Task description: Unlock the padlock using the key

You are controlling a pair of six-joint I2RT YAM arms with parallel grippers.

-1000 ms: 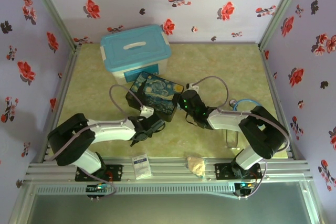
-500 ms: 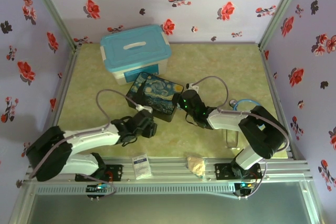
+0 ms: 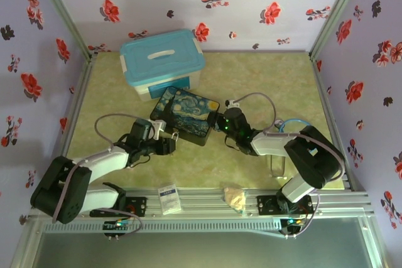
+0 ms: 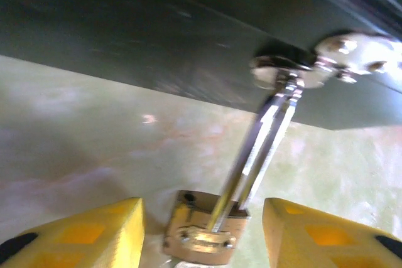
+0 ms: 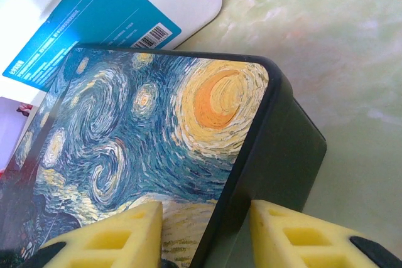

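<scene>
Flowered walls [image 3: 188, 4], green marbled table [image 3: 270, 86]: one arm steadies the box, the other lines up on its lock.
Before the blue-lidded storage bin [image 3: 162, 61], the Starry Night box [image 5: 144, 123] is pinched at its corner by the right gripper [image 5: 207, 230], I'd guess to stop it sliding. The left gripper [image 4: 202, 227] stands spread, yellow fingers [image 4: 94, 230] either side of the brass padlock [image 4: 204, 240], touching nothing; the padlock is hooked by its shackle [image 4: 264, 149] through the box's clasp [image 4: 295, 70]. The key I can't make out.
</scene>
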